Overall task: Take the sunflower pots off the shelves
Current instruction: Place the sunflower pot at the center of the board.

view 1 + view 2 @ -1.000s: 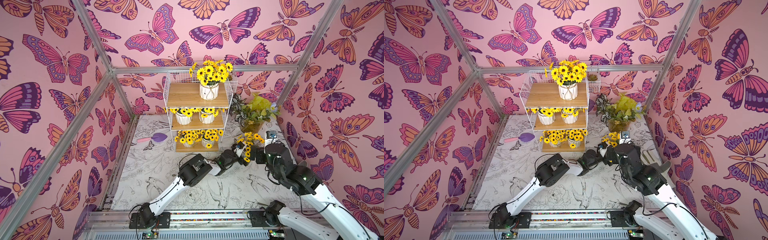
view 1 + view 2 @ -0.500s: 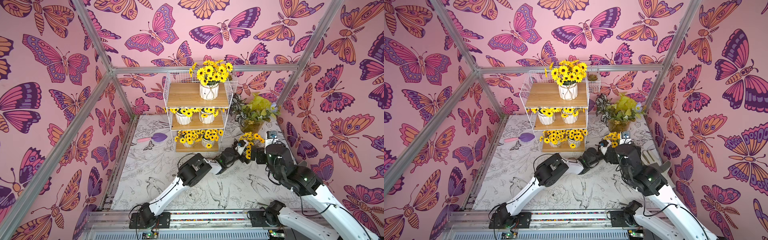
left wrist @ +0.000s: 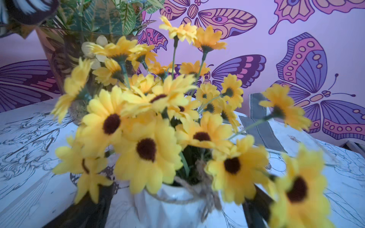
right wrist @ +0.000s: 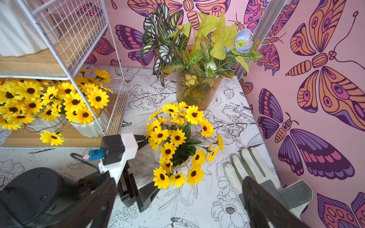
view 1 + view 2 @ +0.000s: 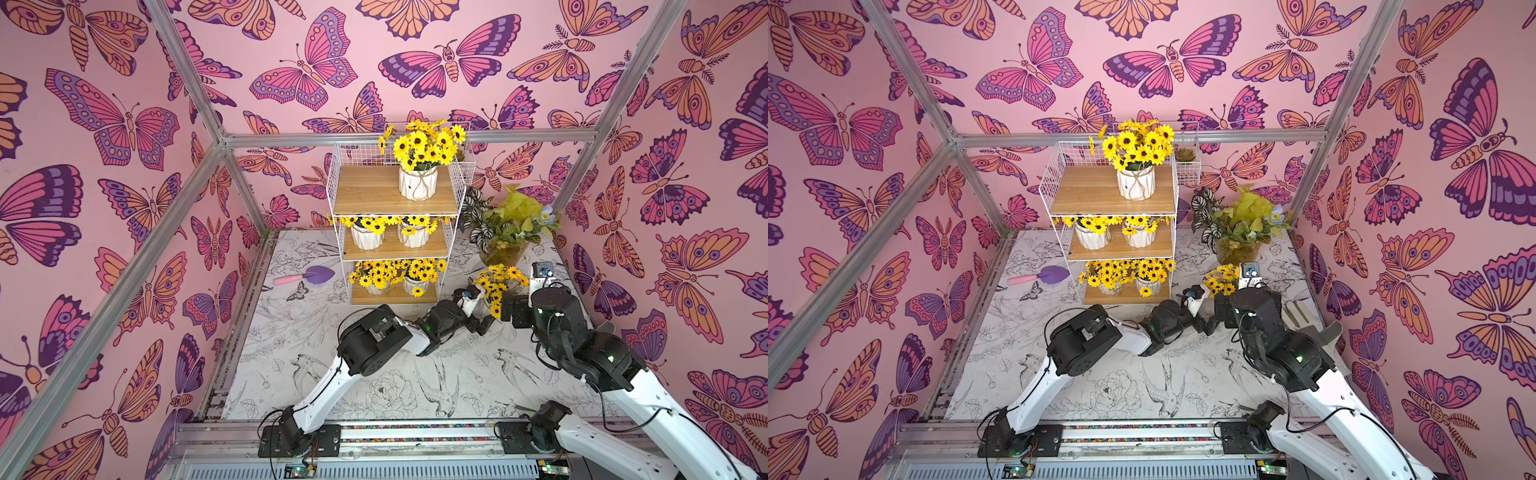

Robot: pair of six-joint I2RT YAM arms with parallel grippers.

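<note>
The shelves (image 5: 365, 195) (image 5: 1088, 195) stand at the back of the table. One sunflower pot (image 5: 417, 183) is on the top board, two are on the middle board (image 5: 366, 237) (image 5: 413, 237), and two on the bottom board (image 5: 413, 284). Another sunflower pot (image 5: 498, 282) (image 4: 177, 142) stands on the table to the right of the rack. My left gripper (image 4: 153, 164) (image 3: 182, 189) is open low on the table, a finger on either side of that pot's near side, not touching it. My right gripper (image 4: 177, 199) (image 5: 509, 311) hangs open above that pot, holding nothing.
An amber pot of green and striped leaves (image 5: 505, 232) stands behind the table pot. A white and grey glove (image 4: 256, 171) lies by the right wall. A purple trowel with a pink handle (image 5: 307, 276) lies left of the rack. A small succulent (image 5: 1185, 156) sits in the rack's side basket.
My left arm has drawn back slightly to the left, its jaws staying open. The pot on the table and the right arm have stayed where they were.
</note>
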